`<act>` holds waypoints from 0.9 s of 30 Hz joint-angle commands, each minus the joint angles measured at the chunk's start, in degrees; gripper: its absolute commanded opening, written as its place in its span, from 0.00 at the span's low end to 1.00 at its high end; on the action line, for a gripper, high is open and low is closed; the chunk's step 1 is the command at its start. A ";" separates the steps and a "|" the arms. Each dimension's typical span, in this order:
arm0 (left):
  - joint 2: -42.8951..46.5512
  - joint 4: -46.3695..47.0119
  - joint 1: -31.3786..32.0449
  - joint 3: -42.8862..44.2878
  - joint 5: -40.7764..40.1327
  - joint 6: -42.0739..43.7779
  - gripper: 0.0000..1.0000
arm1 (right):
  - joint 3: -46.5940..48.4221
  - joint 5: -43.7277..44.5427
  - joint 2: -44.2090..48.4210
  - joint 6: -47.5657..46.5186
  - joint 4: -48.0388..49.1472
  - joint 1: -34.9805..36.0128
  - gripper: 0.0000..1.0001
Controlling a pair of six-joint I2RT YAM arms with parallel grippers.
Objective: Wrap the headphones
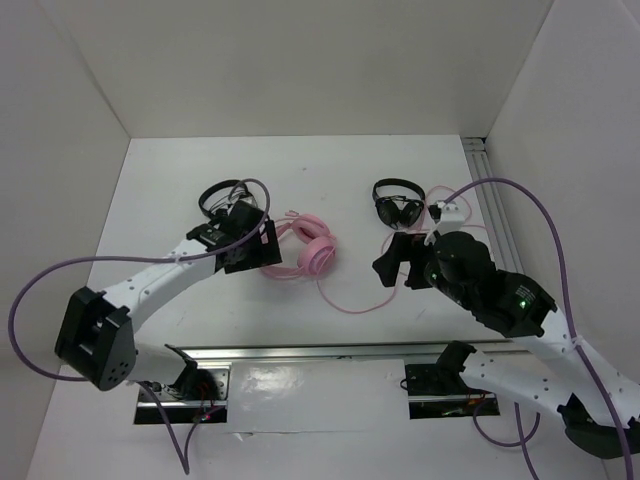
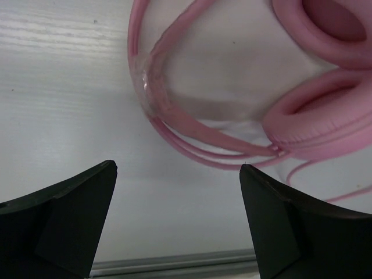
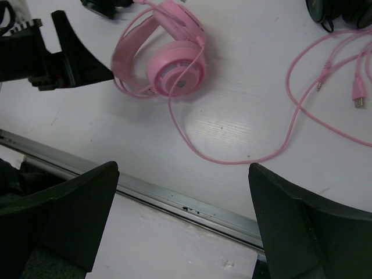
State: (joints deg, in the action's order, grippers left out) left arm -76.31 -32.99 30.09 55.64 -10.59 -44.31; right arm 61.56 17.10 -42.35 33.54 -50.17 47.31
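The pink headphones [image 1: 308, 250] lie flat on the white table [image 1: 330, 170] between the two arms, cups to the right. My left gripper [image 1: 264, 246] stands open just left of them, nothing between its fingers. In the left wrist view the thin double headband [image 2: 174, 131] and a padded cup [image 2: 325, 119] sit just beyond the left gripper [image 2: 177, 168]. The long pink cable [image 1: 350, 303] trails from the cups in a loop toward my right gripper [image 1: 390, 262], which hovers open and empty. In the right wrist view the headphones [image 3: 174, 64] and cable [image 3: 232, 160] lie ahead of the right gripper [image 3: 183, 167]; the cable's plugs [image 3: 356, 93] rest at the right.
A black headset [image 1: 222, 196] lies behind the left gripper and another black headset [image 1: 398, 206] behind the right one. A small white bracket [image 1: 450, 210] sits on the right arm's wrist. A metal rail [image 1: 330, 352] crosses the near edge.
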 commanded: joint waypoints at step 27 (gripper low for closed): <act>-7.24 11.66 -4.61 -9.85 -6.52 -2.70 0.00 | -7.76 -10.15 0.95 -6.02 20.00 -0.11 1.00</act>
State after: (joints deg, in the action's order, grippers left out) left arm -91.02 -11.90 23.49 47.94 -13.23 -45.69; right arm 55.53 9.21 -41.56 29.85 -38.30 47.31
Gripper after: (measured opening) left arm 0.090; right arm 0.999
